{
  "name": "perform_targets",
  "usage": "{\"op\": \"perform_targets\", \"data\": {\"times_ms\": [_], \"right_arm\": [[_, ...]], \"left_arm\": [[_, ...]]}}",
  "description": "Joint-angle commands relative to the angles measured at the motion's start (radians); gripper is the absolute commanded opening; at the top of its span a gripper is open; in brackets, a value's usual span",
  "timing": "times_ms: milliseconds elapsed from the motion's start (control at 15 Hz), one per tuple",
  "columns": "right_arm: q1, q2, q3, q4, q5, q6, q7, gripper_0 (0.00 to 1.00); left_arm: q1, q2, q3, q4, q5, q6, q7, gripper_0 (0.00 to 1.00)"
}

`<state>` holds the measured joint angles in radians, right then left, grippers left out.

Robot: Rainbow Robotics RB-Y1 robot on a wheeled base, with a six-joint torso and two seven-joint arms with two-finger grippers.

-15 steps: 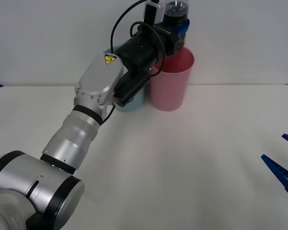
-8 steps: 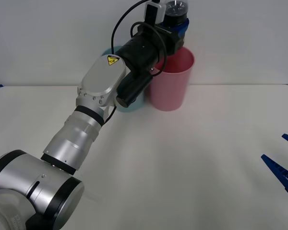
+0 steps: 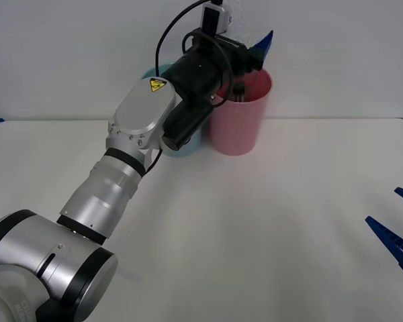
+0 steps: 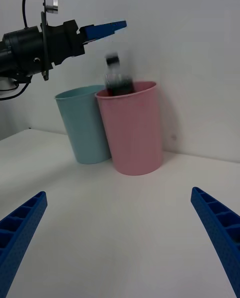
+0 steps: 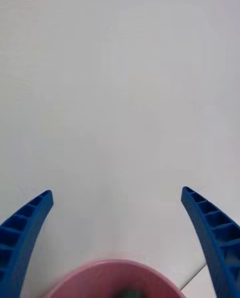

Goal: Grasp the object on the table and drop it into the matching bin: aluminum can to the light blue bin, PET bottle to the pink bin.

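Left gripper [image 3: 258, 48] is positioned above the pink bin [image 3: 240, 121], fingers [image 5: 212, 238] spread wide, holding nothing. The bottle [image 4: 117, 77] is blurred, upright, its lower part inside the bin mouth, cap above the rim, free of both fingers. The blue bin [image 4: 84, 126] stands just beside the pink bin, touching or nearly so, at the table's [image 3: 255, 221] far edge. Right gripper [image 4: 120, 238] is well above the table, well apart from the bins, fully open and empty.
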<state>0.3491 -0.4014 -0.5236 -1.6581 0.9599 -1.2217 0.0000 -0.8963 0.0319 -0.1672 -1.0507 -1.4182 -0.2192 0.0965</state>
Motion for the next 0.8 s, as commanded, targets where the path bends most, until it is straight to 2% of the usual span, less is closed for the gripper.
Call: {"op": "perform_targets", "data": {"times_ms": [67, 200, 333, 467, 800], "right_arm": [[0.0, 0.0, 0.0, 0.0, 0.0, 0.0, 0.0, 1.0], [0.0, 0.0, 0.0, 0.0, 0.0, 0.0, 0.0, 1.0], [0.0, 0.0, 0.0, 0.0, 0.0, 0.0, 0.0, 1.0], [0.0, 0.0, 0.0, 0.0, 0.0, 0.0, 0.0, 1.0], [0.0, 0.0, 0.0, 0.0, 0.0, 0.0, 0.0, 1.0]], "left_arm": [[0.0, 0.011, -0.002, -0.003, 0.042, -0.022, 0.0, 1.0], [0.005, 0.057, -0.041, -0.02, 0.111, -0.029, 0.002, 1.0], [0.014, 0.135, -0.104, -0.051, 0.223, -0.035, 0.003, 1.0], [0.057, 0.198, -0.135, -0.117, 0.297, -0.048, 0.003, 1.0], [0.214, 0.298, -0.12, -0.301, 0.363, -0.089, 0.005, 1.0]]}}
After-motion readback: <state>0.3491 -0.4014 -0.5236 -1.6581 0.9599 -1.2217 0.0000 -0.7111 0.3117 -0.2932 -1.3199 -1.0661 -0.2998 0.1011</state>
